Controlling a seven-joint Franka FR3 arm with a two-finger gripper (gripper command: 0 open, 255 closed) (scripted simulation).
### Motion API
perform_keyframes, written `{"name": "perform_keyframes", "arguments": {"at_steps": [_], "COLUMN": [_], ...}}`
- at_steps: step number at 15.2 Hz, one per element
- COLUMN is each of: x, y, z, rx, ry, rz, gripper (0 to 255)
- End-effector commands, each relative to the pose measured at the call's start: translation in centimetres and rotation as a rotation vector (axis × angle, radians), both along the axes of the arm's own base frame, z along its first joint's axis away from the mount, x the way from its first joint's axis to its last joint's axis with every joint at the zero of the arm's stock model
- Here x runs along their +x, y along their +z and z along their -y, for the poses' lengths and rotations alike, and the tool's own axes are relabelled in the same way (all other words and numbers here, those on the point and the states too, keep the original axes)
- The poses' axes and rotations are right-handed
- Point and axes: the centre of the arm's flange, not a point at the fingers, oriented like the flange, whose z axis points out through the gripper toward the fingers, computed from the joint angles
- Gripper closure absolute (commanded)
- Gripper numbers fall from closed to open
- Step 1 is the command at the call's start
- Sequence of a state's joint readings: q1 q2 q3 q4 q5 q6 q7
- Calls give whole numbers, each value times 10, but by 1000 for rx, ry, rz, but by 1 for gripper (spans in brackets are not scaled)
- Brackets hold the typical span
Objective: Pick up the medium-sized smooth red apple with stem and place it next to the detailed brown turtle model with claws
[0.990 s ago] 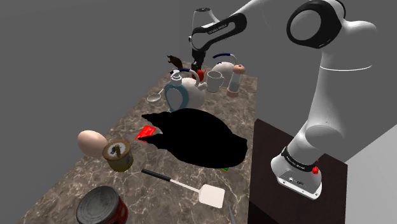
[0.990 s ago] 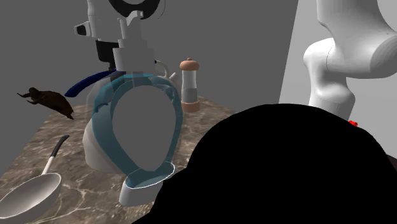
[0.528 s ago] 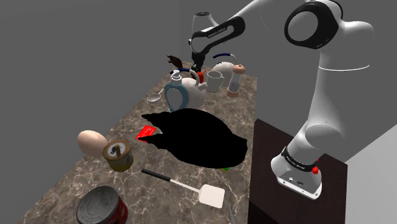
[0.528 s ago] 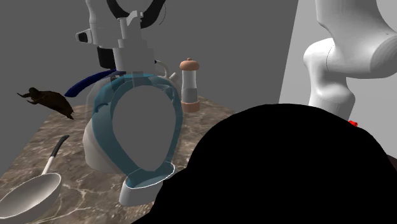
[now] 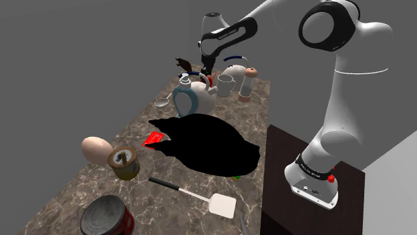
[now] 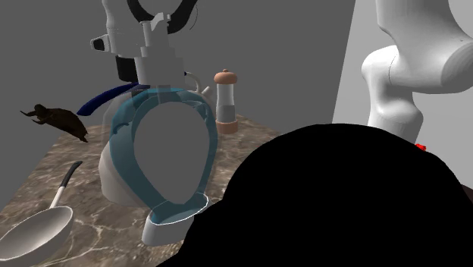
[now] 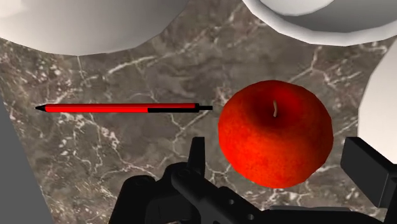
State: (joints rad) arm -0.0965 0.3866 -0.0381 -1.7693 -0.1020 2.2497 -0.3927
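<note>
The tool [image 7: 283, 162] hangs wide open astride the red apple [image 7: 275, 130], neither finger touching it, while the apple sits on the marbled worktop [image 7: 95, 159] just beside a red pen [image 7: 121, 108], near the brown turtle [image 5: 182, 64].

Red pen [image 7: 124, 108] flat on marble counter [image 7: 95, 165]. Egg [image 5: 97, 149] beside small tin [image 5: 125, 162]. Spatula [image 5: 220, 204] near red can [image 5: 107, 219]. Pepper grinder [image 5: 248, 85] upright beside white mug [image 5: 226, 85]. Blue-white jug [image 5: 202, 101] nearby.
</note>
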Motion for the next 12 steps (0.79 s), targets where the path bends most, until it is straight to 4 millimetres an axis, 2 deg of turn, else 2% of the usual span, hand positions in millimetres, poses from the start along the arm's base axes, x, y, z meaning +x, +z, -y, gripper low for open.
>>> {"name": "perform_keyframes", "arguments": {"at_steps": [1,5,12], "x": [0,-4,-4], "y": [0,50,50], "z": [0,-5,-5], "rx": [0,0,0], "ry": [0,0,0], "rz": [0,0,0], "gripper": [0,0,0]}}
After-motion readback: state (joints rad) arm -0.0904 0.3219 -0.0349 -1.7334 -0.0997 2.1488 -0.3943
